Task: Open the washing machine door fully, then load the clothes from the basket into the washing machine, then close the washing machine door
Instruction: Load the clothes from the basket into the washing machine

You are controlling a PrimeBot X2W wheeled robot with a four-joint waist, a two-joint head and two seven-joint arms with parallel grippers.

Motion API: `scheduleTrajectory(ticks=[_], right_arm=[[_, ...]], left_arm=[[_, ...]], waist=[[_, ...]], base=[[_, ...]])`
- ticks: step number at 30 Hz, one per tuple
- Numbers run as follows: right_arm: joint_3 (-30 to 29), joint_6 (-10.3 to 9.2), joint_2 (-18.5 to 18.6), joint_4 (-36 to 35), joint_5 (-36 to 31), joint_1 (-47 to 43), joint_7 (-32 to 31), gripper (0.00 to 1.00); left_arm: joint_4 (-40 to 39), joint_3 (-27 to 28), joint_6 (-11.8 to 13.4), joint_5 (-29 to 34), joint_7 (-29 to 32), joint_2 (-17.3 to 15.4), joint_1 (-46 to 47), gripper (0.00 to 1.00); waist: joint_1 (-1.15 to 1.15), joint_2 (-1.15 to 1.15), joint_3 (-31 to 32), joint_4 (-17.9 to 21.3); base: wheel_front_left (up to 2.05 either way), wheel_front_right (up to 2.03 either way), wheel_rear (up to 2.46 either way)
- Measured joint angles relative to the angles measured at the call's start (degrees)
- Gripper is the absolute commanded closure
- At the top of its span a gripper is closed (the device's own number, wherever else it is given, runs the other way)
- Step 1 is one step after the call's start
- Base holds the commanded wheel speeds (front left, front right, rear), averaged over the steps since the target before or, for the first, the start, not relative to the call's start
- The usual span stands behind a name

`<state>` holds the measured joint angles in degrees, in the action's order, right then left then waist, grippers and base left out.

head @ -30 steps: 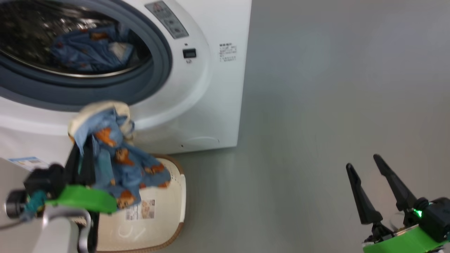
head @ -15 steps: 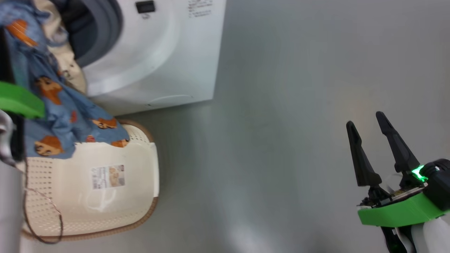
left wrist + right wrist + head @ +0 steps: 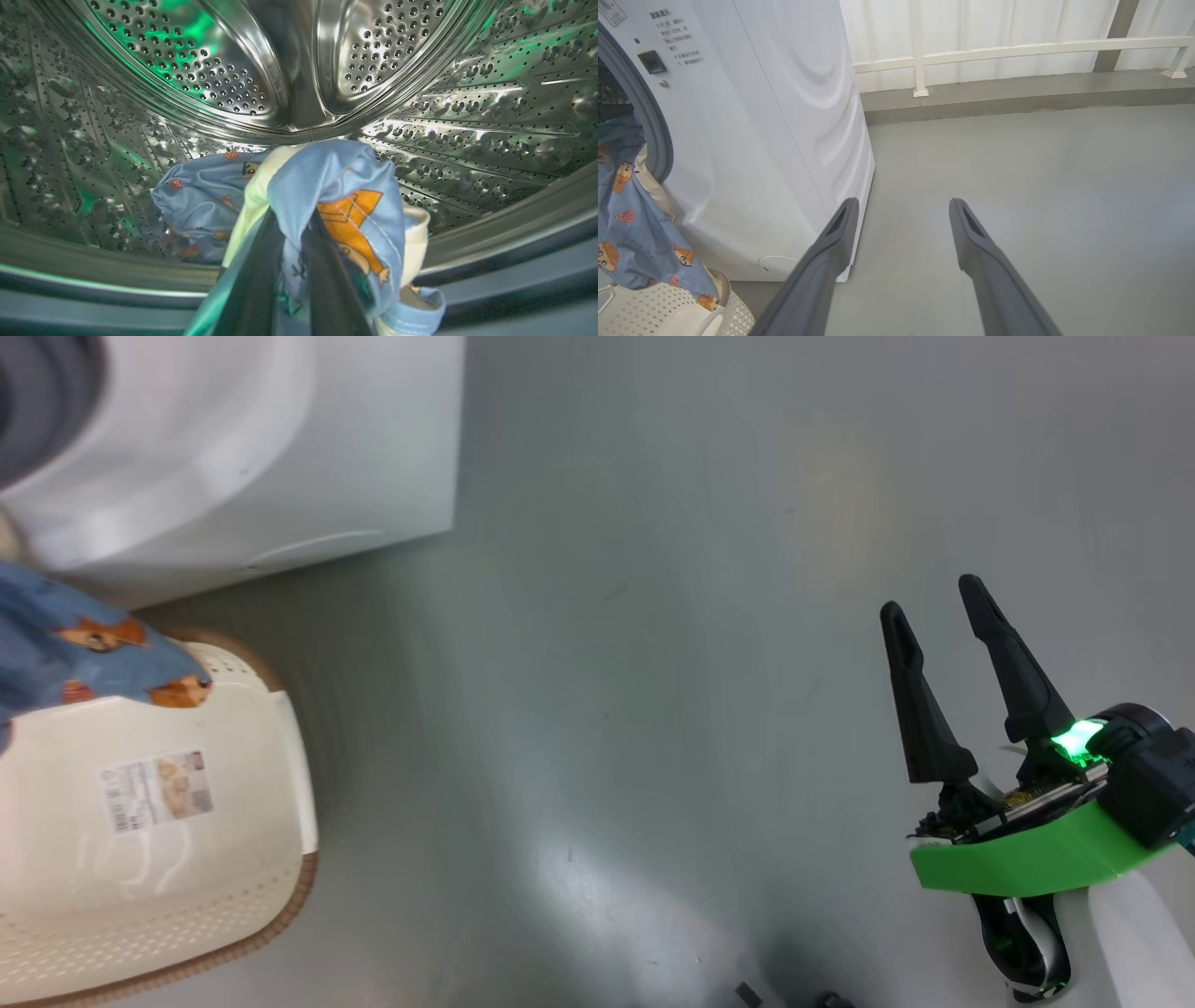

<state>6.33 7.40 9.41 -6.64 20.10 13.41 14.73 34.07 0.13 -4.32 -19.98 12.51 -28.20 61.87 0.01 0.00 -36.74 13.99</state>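
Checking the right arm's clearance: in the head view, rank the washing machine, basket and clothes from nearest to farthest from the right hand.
1. washing machine, upper left, its corner closest to the right hand.
2. basket, lower left.
3. clothes, far left edge.

You are looking at a laundry corner in a bare utility space. A white front-loading washing machine (image 3: pixel 738 140) stands on a plain grey floor (image 3: pixel 1041 163), and its perforated steel drum (image 3: pixel 299 70) gleams inside. On the floor just in front of it sits a cream plastic basket (image 3: pixel 187 859) with a brown woven-look rim. Blue bear-print clothes (image 3: pixel 635 233) hang between the machine's opening and the basket. At the floor's far edge you see a low grey step (image 3: pixel 1017 100). A cream railing (image 3: pixel 1017 49) stands on that step, against a pale panelled wall (image 3: pixel 971 23)
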Motion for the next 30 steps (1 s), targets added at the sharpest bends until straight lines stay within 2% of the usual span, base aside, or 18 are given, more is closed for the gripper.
scheduleTrajectory(ticks=[5,8,16,24,30], right_arm=[[0.60,0.00,-0.45,0.22,0.27,1.10,0.00,0.00],[1.03,0.00,-0.67,0.55,0.53,1.13,0.00,0.00],[2.02,0.00,-1.45,1.20,1.07,3.02,0.00,0.00],[2.36,0.00,-1.66,1.37,1.24,3.03,0.00,0.00],[2.30,0.00,-1.65,1.31,1.24,3.03,0.00,0.00]], left_arm=[[-0.02,0.78,0.71,0.35,-0.52,-2.30,3.53,1.00],[-0.31,1.27,2.66,1.38,-2.15,-3.35,5.10,1.00],[-3.09,3.63,8.71,4.88,-14.26,-6.12,11.46,1.00],[-7.32,2.18,10.49,10.16,-24.92,-9.44,15.65,1.00],[-9.34,2.11,11.14,10.47,-26.13,-9.54,16.19,1.00]], waist=[[0.00,0.00,-2.04,1.85],[0.00,0.00,-3.21,3.24],[0.00,0.00,-5.66,6.30],[-0.01,0.00,-7.27,8.42],[-0.01,0.00,-8.53,8.76]], base=[[0.00,0.00,0.00],[0.00,0.00,0.00],[0.00,0.00,0.00],[0.00,0.00,0.00],[0.00,0.00,0.00]])
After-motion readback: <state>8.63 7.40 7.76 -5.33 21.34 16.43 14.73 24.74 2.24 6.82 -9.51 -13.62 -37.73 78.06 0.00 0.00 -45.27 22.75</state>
